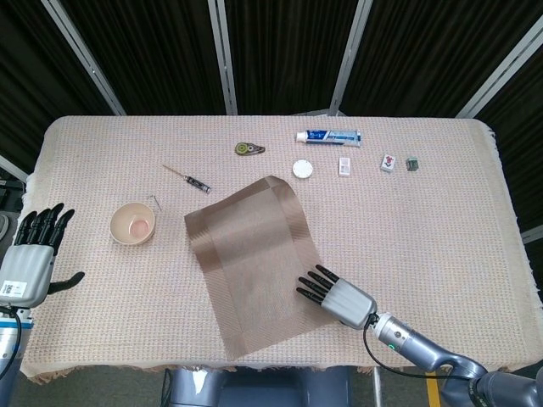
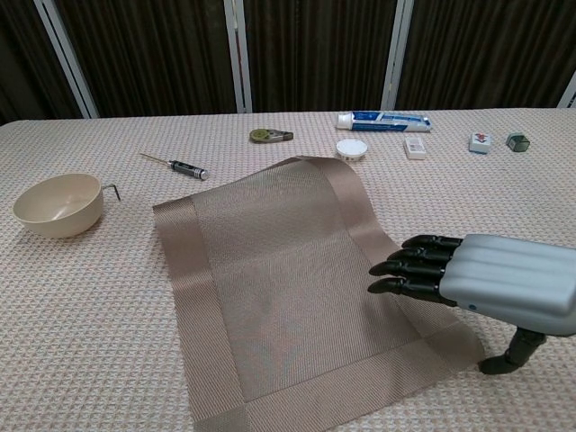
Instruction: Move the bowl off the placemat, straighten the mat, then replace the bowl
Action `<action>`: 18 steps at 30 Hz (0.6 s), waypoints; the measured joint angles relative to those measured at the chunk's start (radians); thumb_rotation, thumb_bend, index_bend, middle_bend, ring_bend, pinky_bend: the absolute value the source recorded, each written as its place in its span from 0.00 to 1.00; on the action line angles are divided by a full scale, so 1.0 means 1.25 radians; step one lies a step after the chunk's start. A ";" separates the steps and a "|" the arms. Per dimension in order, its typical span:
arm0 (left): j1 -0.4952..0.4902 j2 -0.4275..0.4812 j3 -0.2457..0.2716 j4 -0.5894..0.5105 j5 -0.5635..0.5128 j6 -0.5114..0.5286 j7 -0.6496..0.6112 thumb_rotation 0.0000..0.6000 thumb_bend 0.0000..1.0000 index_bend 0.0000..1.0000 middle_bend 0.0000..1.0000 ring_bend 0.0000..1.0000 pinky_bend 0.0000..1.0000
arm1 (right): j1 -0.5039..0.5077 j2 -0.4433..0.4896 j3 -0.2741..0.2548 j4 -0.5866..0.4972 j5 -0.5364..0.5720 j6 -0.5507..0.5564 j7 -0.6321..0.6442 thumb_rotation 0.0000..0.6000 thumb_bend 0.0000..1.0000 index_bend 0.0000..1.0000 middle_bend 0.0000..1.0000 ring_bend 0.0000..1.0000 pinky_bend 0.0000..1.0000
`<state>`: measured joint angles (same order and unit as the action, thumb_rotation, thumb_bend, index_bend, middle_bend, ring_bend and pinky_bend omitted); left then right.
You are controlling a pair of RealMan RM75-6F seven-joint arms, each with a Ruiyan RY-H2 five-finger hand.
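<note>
Head view gives me the placemat (image 1: 257,264) lying skewed near the middle of the counter (image 1: 441,220), its long axis running from about 11 o'clock to 5 o'clock. My right hand (image 1: 333,293) lies flat over the mat's corner at 5 o'clock, fingers (image 2: 409,266) straight and slightly apart, holding nothing; from the chest view I think the fingertips rest on the weave, though I cannot be sure of contact. The bowl (image 1: 132,224) stands upright off the mat, at 9 o'clock from it and well apart, on the bare cloth. My left hand (image 1: 32,259) hovers at the counter's 8 o'clock edge, fingers spread and empty, and only the head view shows it. Between bowl and far edge lies a small screwdriver (image 1: 188,179). Along the 12 o'clock side sit a tape measure (image 1: 249,149), a toothpaste tube (image 1: 327,136), a white round lid (image 1: 303,169) and a few small blocks I can't identify.
</note>
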<state>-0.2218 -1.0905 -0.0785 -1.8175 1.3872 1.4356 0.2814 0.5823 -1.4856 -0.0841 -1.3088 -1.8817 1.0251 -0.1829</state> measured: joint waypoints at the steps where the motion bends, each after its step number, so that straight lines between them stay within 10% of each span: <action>1: 0.000 0.001 0.000 -0.001 0.000 -0.001 -0.001 1.00 0.00 0.00 0.00 0.00 0.00 | 0.001 0.000 0.000 -0.002 0.002 0.000 0.000 1.00 0.09 0.08 0.00 0.00 0.00; 9: 0.002 0.004 0.000 -0.004 0.004 -0.002 -0.006 1.00 0.00 0.00 0.00 0.00 0.00 | 0.006 -0.008 -0.010 -0.006 0.008 0.003 0.008 1.00 0.41 0.38 0.00 0.00 0.00; 18: 0.002 0.004 -0.001 -0.005 0.005 -0.009 -0.008 1.00 0.00 0.00 0.00 0.00 0.00 | 0.003 -0.025 -0.024 0.017 -0.007 0.056 0.052 1.00 0.50 0.75 0.07 0.00 0.00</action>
<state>-0.2198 -1.0849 -0.0794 -1.8235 1.3931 1.4244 0.2707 0.5855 -1.5174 -0.1135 -1.2872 -1.8907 1.0947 -0.1177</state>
